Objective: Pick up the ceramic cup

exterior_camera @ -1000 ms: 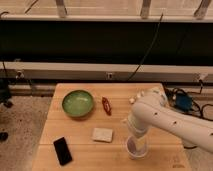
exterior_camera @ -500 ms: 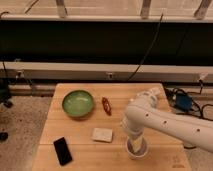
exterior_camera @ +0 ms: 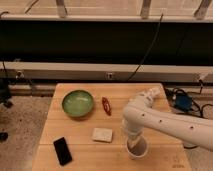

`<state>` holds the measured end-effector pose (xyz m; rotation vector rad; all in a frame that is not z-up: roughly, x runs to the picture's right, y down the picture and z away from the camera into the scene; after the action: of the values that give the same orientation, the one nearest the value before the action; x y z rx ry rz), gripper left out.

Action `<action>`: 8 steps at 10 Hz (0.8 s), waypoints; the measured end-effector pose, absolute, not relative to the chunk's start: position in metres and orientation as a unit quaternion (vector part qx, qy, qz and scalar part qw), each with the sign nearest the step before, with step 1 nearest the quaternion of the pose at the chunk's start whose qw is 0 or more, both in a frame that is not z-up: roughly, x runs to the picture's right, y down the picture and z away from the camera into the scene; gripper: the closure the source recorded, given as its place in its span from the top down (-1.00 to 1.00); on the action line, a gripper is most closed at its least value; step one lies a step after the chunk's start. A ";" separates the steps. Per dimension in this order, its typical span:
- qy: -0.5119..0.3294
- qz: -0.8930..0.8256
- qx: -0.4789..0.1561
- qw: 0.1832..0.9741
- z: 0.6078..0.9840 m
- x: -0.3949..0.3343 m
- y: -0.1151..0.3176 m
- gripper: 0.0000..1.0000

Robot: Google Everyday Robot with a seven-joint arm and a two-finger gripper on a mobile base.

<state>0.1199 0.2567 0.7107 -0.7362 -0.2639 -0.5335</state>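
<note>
- White ceramic cup [exterior_camera: 141,151] upright at the near right of the wooden table [exterior_camera: 165,107], well apart from the green bowl [exterior_camera: 78,103] at the far left.
- Gripper [exterior_camera: 133,141] lower than a second ago: then poised above the cup, now down at the rim, pointing straight down, apparently dipping into the left side of the cup's mouth.
- Same spot for the cup throughout that second; seated on the table, not lifted.
- Open or clamped on the rim: cannot tell, with the tip lost against the cup.
- For the task: descent seemingly complete, pinch on the cup wall either under way or due next, lift not yet begun.
- Untouched nearby: a pale block [exterior_camera: 102,134] left of the cup, a black phone [exterior_camera: 62,150] at the near left, a red object [exterior_camera: 106,105] just right of the bowl.
- Risk of tipping or slipping with an off-centre pinch on the rim.
</note>
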 end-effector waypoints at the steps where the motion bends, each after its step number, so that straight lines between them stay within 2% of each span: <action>1: -0.127 -0.259 -0.356 0.889 0.711 0.123 0.256 -0.72; 3: -0.128 -0.264 -0.358 0.886 0.707 0.131 0.250 -1.00; 8: -0.130 -0.263 -0.351 0.889 0.696 0.122 0.241 -1.00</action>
<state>0.1216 0.2409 0.6961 -0.7295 -0.2695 -0.5467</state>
